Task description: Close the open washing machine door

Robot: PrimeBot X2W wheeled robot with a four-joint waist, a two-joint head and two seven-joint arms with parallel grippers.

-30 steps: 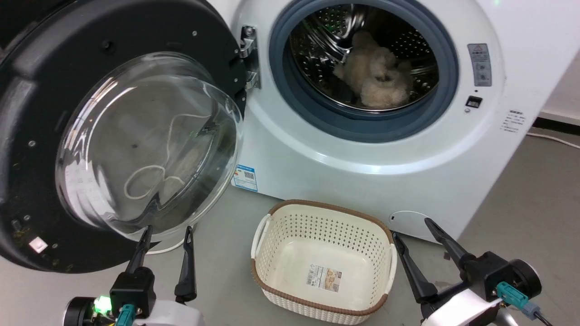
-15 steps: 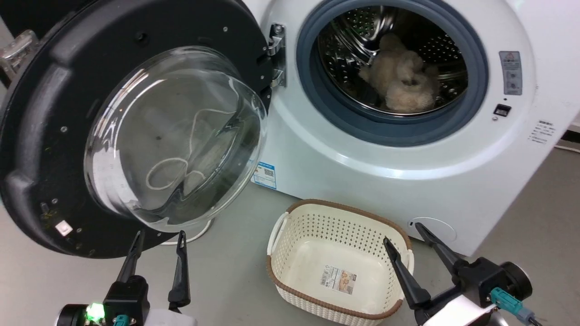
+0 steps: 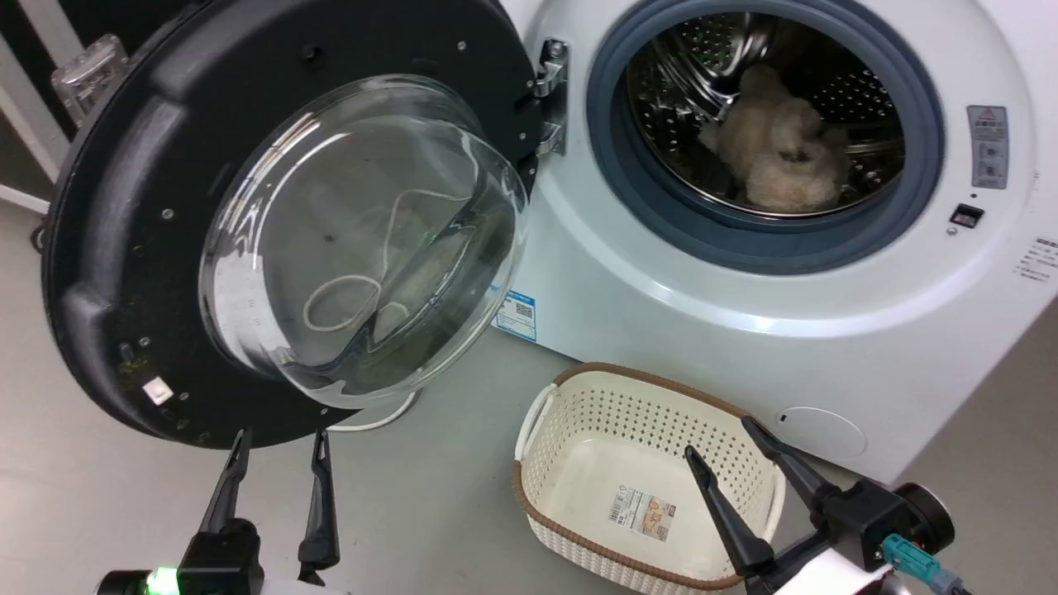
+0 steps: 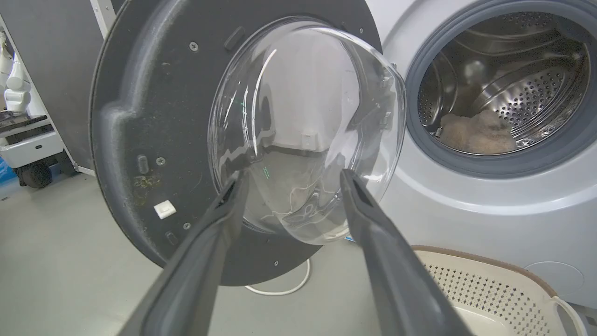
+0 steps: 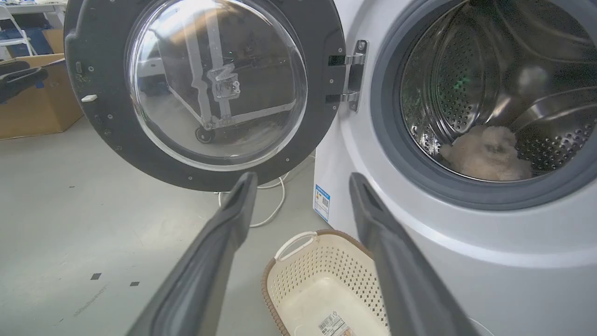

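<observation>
The washing machine (image 3: 702, 330) has a steel drum ringed by a grey gasket. Inside it lies a pale, fluffy bundle (image 3: 777, 157), low on the perforated wall. In front of the machine, below the opening, a cream perforated basket (image 3: 579, 463) with a brown rim stands on the floor. It holds nothing but a printed label (image 3: 643, 506) stuck to its bottom.

The washing machine door (image 3: 124, 207) hangs wide open on its metal hinge (image 3: 552, 99) to the left of the opening, its clear glass bowl bulging toward the robot.

The left pincer (image 3: 281, 433) is open and empty, just under the door's lower rim. The right pincer (image 3: 717, 435) is also open and empty, above the basket's near right side.

The floor (image 3: 430, 512) is smooth grey, with a white cable (image 3: 372, 423) looping under the door. A blue sticker (image 3: 517, 314) sits low on the machine's front. A cardboard box (image 5: 37, 98) stands on the floor beyond the door.
</observation>
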